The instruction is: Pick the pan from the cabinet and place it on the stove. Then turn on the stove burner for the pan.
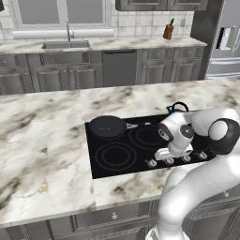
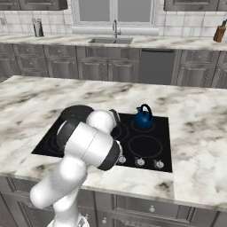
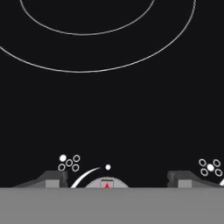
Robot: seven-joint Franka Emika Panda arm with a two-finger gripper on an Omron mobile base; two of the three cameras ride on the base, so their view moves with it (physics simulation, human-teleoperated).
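Pan (image 1: pixel 108 126) sat on the stove's (image 1: pixel 105 171) back-left burner, so placement looked done. Knob step was in hand: gripper (image 1: pixel 172 153) hung low over the front knob row, fingers (image 3: pixel 53 178) parted, holding nothing. Next move probably needed picking that burner's knob (image 3: pixel 106 183) and twisting it.

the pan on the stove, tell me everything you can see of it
The pan is a round, shallow, black frying pan with a matte dark inside and a thin straight silver-grey handle. It sits flat and upright on the back left burner of the stove, covering that ring, with its handle pointing right toward the blue kettle. It looks empty. Nothing grips it: the gripper is apart from it, low over the front knob row. In the right base view the arm hides its handle and near edge.
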